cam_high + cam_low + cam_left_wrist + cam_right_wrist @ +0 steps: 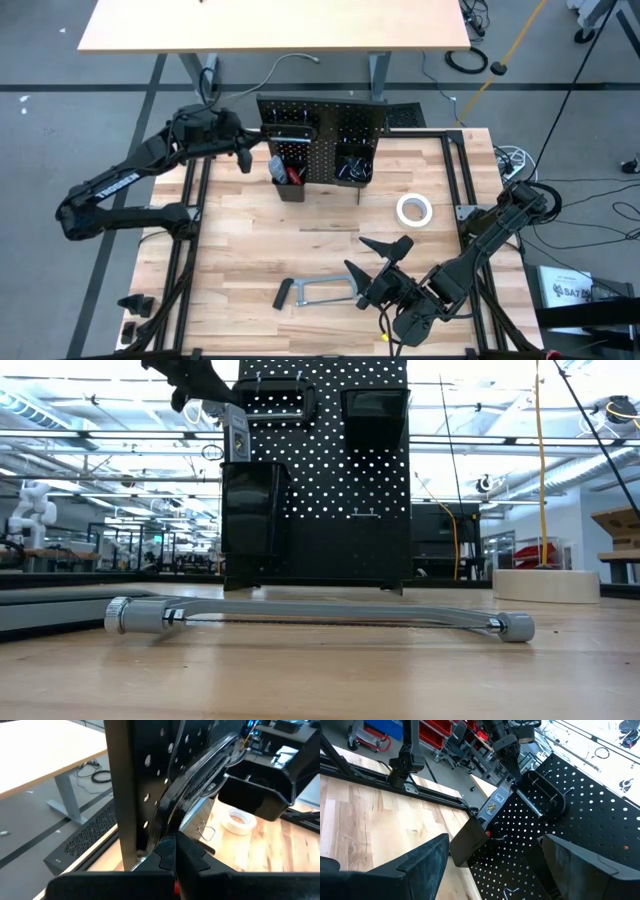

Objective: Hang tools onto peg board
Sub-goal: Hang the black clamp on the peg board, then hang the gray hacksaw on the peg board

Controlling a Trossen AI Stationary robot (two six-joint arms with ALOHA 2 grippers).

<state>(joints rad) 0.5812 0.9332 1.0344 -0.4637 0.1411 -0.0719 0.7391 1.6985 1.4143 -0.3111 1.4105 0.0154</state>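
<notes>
A pale plank wooden table (250, 250) carries an upright black perforated metal peg board (335, 135) with two black bins. The left gripper (175, 852) reaches up at the board's top left corner, jaws pinched shut on a black C-clamp (192, 795) that lies straight ahead of them against the holes; whether it sits on a hook is hidden. The right gripper (388, 272) hovers high with jaws spread wide, empty, a grey hacksaw (320, 292) on the table below and a white tape roll (413, 210) farther off.
</notes>
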